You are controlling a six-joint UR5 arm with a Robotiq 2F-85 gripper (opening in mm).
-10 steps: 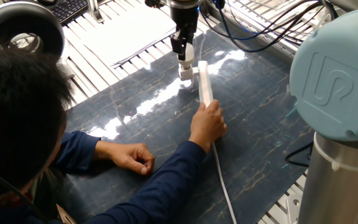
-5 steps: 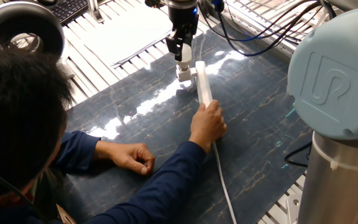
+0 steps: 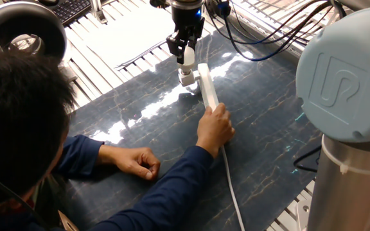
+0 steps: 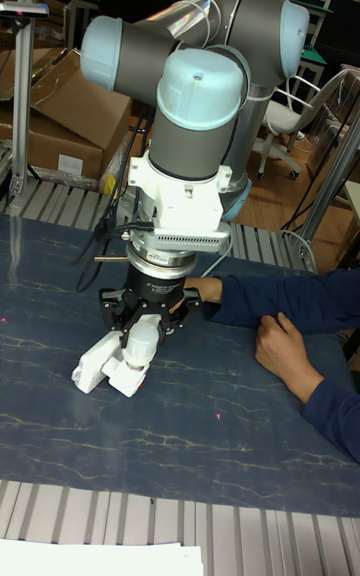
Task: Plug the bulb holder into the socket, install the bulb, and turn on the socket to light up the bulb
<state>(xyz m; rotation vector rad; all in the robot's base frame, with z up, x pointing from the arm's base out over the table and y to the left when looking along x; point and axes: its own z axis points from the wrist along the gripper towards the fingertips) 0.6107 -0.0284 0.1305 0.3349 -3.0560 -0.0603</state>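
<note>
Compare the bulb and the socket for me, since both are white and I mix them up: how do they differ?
The bulb is short and rounded; the socket is a long flat strip. The bulb stands upright between the gripper fingers; the socket lies on the table. A person's hand rests on the socket, not the bulb. Both are white.

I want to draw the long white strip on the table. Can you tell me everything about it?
The strip is a long, narrow white bar that looks like plastic. It seems tipped up on one long edge on the dark marbled table. A thin white cord runs from its near end. A person's hand grips that end. At the far end a small white holder sits against its side, with the bulb above it in the pincer. Its holes and switch cannot be seen.
</note>
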